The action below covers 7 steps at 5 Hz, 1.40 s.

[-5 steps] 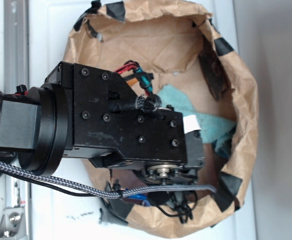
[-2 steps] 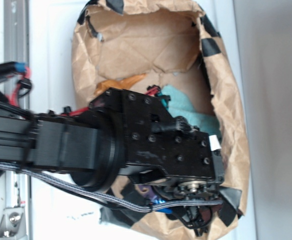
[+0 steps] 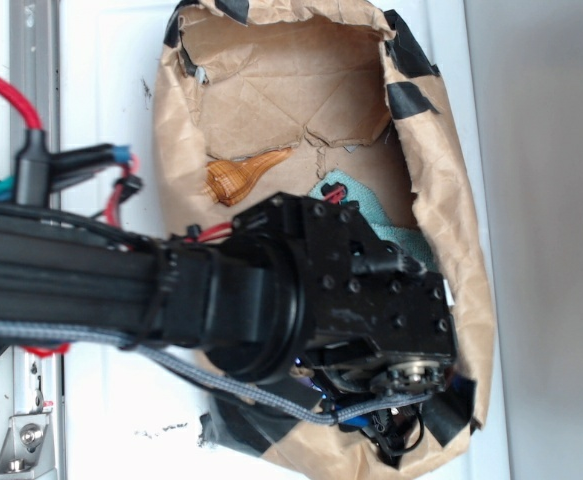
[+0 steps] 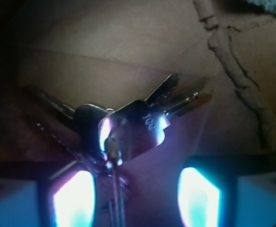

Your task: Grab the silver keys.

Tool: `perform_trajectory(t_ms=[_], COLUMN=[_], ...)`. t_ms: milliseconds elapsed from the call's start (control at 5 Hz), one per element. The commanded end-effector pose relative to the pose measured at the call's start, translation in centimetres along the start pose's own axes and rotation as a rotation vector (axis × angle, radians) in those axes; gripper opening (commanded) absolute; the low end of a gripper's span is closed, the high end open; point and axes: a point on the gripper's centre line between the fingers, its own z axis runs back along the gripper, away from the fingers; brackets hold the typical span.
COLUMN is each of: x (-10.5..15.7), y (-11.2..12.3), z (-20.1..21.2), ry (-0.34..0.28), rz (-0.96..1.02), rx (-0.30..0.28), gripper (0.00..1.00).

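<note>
The silver keys (image 4: pixel 133 127) lie fanned out on the brown paper floor, close in front of the wrist camera, with their ring and a thin wire running down between my fingers. My gripper (image 4: pixel 135 201) is open: the two glowing fingertips (image 4: pixel 74 198) stand wide apart on either side of the ring, and the right one touches nothing. In the exterior view the black arm (image 3: pixel 351 300) covers the keys and the fingers, low in the paper-lined bin (image 3: pixel 451 200).
An orange-brown spiral seashell (image 3: pixel 239 177) lies in the bin above the arm. A teal cloth (image 3: pixel 333 190) shows beside the wrist. Crumpled paper walls with black tape (image 3: pixel 411 95) ring the bin. A paper ridge (image 4: pixel 232 61) runs at the upper right.
The arm has swung lower and further into the bin's bottom part. The seashell, hidden a second ago, is now uncovered, and most of the teal cloth is now covered.
</note>
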Motion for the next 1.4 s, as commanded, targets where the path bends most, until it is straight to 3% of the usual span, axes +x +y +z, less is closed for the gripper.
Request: perform_trajectory(t_ms=[0,200,400,600,800,1000,1200], x=[0.7,1.9,5.5,6.4,4.9,3.4,1.9], y=[-0.8,-1.0,0.7,5.5,11.6,12.5,11.9], z=[1.4,2.6,6.3,11.4,14.1,13.5,12.3], ry=[-0.020,-0.046,-0.119,-0.192,-0.242,-0.289,-0.357], rz=[-0.043,-0.013,0.110,0.226,0.091,0.040,0.011], rx=[-0.017,-0.022,-0.063,-0.184,-0.361,-0.349,-0.265], gripper=[0.00,0.00,0.00,0.00,0.00,0.00,0.00])
